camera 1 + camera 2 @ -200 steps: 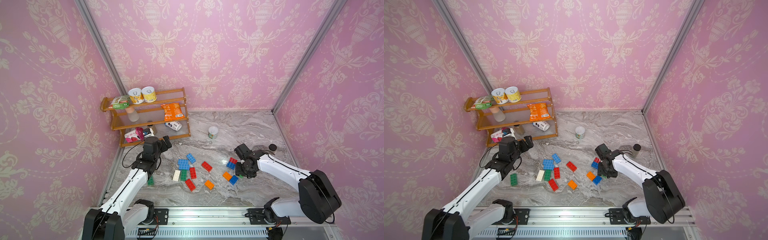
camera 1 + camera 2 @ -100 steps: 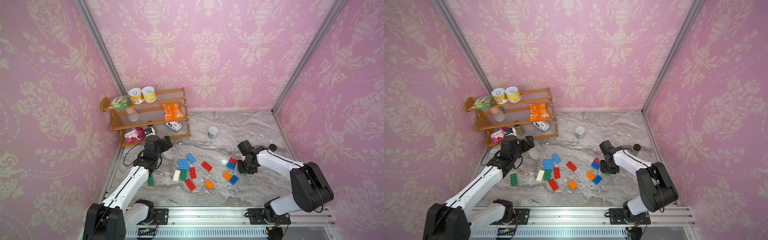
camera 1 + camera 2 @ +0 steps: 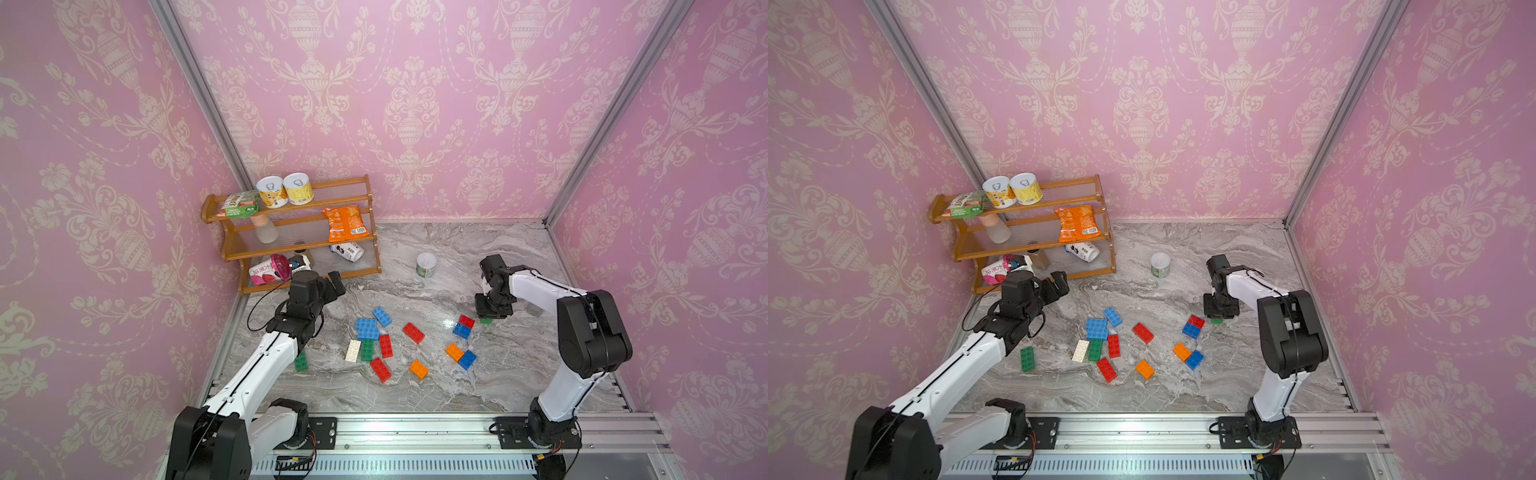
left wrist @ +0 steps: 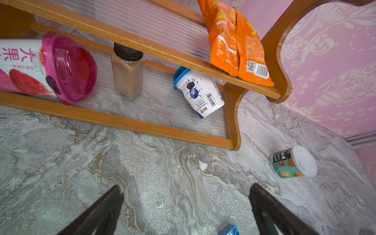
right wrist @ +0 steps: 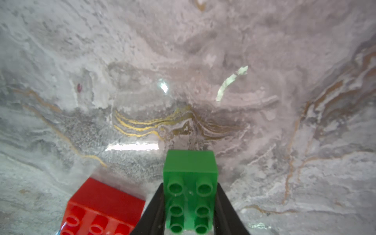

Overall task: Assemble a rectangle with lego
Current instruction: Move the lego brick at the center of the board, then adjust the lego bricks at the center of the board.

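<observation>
A: Lego status?
B: Lego [image 3: 385, 345] lies loose on the surface [image 3: 415, 399], no rectangle built. Nearest the rail: orange brick [image 3: 418, 369] and red brick [image 3: 380, 369]. Behind them, white brick [image 3: 353, 350] just beside a long green brick [image 3: 367, 349], blue bricks [image 3: 367, 328] just past those.
A: Right side?
B: Right gripper [image 5: 190, 184] is pinching a green brick [image 5: 190, 168] by two sides, studs toward the wrist camera. It sits low at the surface, just beside the red-and-blue pair [image 3: 463, 325]. Can't tell if it touches down.
A: Left?
B: Left gripper [image 4: 186, 188] is spread wide, nothing between the fingers, over bare surface in front of the shelf [image 4: 130, 124]. Farther back, a white-lidded cup [image 3: 426, 264] stands alone.
</observation>
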Tool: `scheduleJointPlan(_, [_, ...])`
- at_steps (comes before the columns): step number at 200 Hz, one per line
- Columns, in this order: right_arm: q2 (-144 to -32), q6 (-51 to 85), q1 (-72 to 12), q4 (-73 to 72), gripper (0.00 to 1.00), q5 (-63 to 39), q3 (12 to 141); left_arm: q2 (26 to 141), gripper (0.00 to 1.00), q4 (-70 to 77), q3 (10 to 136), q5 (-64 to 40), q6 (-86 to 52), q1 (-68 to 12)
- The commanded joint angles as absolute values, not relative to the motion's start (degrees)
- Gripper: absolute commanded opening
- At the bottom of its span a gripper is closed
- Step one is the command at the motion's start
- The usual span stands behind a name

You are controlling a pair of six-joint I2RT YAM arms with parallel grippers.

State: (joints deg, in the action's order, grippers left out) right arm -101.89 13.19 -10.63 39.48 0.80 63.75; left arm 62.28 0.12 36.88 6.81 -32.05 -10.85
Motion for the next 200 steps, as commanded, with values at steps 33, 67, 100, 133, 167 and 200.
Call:
scheduleJointPlan(33, [-101.9,11.2,-10.6,41.4,0.52,0.3,64.5,61.0,0.99,-0.9,37.9,8.7,-31.5,-11.1])
scheduleJointPlan(67, [-97.9,12.1,-10.6,43.5,0.60,1.9,65.4,60.7,0.99,-1.2,38.1,8.4,-31.7,-11.1])
scheduleJointPlan(100, [-93.6,13.9,-11.8,45.5,0.57,3.9,65.2,59.4,0.99,-1.5,37.8,8.1,-32.1,-11.1])
scheduleJointPlan(133, [-91.5,15.2,-16.4,45.7,0.50,4.0,65.6,58.3,0.99,-1.6,37.8,7.9,-32.2,-11.1])
scheduleJointPlan(167, [-95.5,16.1,-19.4,43.9,0.39,1.1,66.9,58.4,0.99,-1.2,37.8,6.9,-32.7,-11.1])
scheduleJointPlan(200, [-101.0,16.4,-20.1,42.9,0.31,0.1,70.9,58.2,0.99,-1.1,37.7,6.0,-32.8,-11.1])
